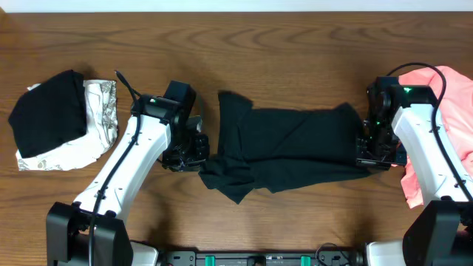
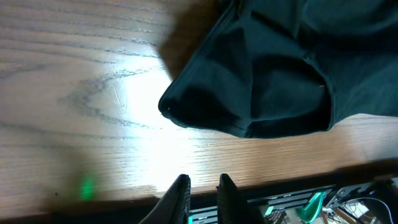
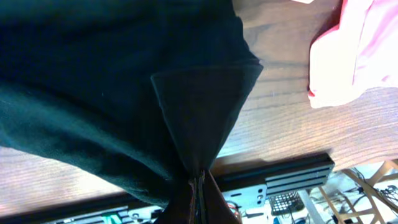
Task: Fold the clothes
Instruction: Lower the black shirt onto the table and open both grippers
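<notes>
Shirt (image 1: 295, 144), black and crumpled, lies between the 2 grippers on a wood table (image 1: 295, 44). Right gripper (image 3: 196, 186), at the shirt's right edge, is clamped on a tented pinch of cloth. Left gripper (image 2: 204, 188), just off the shirt's left edge, stands slightly parted and empty. To fold well, I judge, it should take the bunched left hem, then both should pull the cloth flat. Fabric looks soft, matte and limp. Pink garment (image 1: 451, 103) lies right of the shirt, and a 2-piece pile (image 1: 66, 118) lies left of it.
</notes>
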`<state>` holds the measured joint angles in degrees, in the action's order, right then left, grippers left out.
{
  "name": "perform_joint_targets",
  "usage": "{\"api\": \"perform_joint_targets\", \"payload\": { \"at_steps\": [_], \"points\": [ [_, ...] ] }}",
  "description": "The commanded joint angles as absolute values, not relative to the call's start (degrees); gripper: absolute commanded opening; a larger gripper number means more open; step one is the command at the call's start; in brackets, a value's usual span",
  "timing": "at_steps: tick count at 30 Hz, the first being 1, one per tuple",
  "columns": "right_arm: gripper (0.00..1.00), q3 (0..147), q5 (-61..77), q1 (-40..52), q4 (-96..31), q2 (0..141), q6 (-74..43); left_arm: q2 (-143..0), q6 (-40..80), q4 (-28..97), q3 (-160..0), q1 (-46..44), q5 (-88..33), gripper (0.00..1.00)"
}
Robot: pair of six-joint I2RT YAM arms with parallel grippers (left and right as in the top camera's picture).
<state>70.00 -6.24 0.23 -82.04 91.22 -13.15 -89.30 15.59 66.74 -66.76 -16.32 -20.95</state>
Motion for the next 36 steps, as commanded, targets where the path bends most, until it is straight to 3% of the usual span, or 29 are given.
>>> {"api": "perform_joint_targets", "payload": {
  "at_steps": [1,4,9,10,12,16,19,24,26,28,29,31,36],
  "points": [
    [0.02,69.63,-7.07,0.05,-81.34,90.67,-12.6,-89.38,15.05,66.78,-66.59,-16.03,-20.27,0.27],
    [0.02,69.63,-7.07,0.05,-80.88,90.67,-12.6,-89.38,15.05,66.78,-66.41,-16.1,-20.27,0.49],
    [0.06,69.63,-7.05,0.05,-78.46,90.67,-12.6,-89.38,13.69,59.48,-66.32,-16.1,-20.29,0.5],
    [0.08,69.63,-7.07,0.05,-76.79,90.65,-12.58,-89.38,12.67,57.14,-66.35,-16.08,-20.29,0.49],
    [0.15,69.63,-7.25,0.05,-71.99,90.65,-12.49,-89.27,10.94,51.7,-66.39,-16.1,-20.27,0.35],
    [0.28,70.74,-6.13,0.05,-62.46,90.65,-11.51,-89.23,10.07,43.05,-67.44,-16.08,-20.25,0.19],
    [0.45,72.64,-2.61,0.05,-57.45,90.65,-11.51,-89.23,10.11,37.85,-67.79,-16.1,-20.29,0.06],
    [0.54,73.54,2.55,0.08,-49.89,90.98,-10.41,-89.73,10.79,30.59,-67.79,-16.99,-20.29,0.06],
    [0.58,73.54,2.61,0.05,-49.69,91.9,-10.41,-90.3,11.2,29.15,-67.79,-18.04,-20.29,0.12],
    [0.59,73.38,2.55,0.05,-49.71,93.06,-10.41,-91.15,11.2,28.14,-67.77,-19.25,-20.27,0.31],
    [0.59,73.38,2.35,0.01,-49.71,93.89,-10.41,-91.77,11.2,27.62,-67.79,-19.81,-20.27,0.35],
    [0.6,73.38,1.93,-0.01,-49.56,95.46,-10.48,-93.3,11.22,26.2,-67.77,-20.64,-20.27,0.51],
    [0.61,73.38,1.91,-1.06,-46.98,99.63,-10.44,-99.15,13.02,21.89,-67.77,-21.32,-20.29,0.54]
  ]
}}
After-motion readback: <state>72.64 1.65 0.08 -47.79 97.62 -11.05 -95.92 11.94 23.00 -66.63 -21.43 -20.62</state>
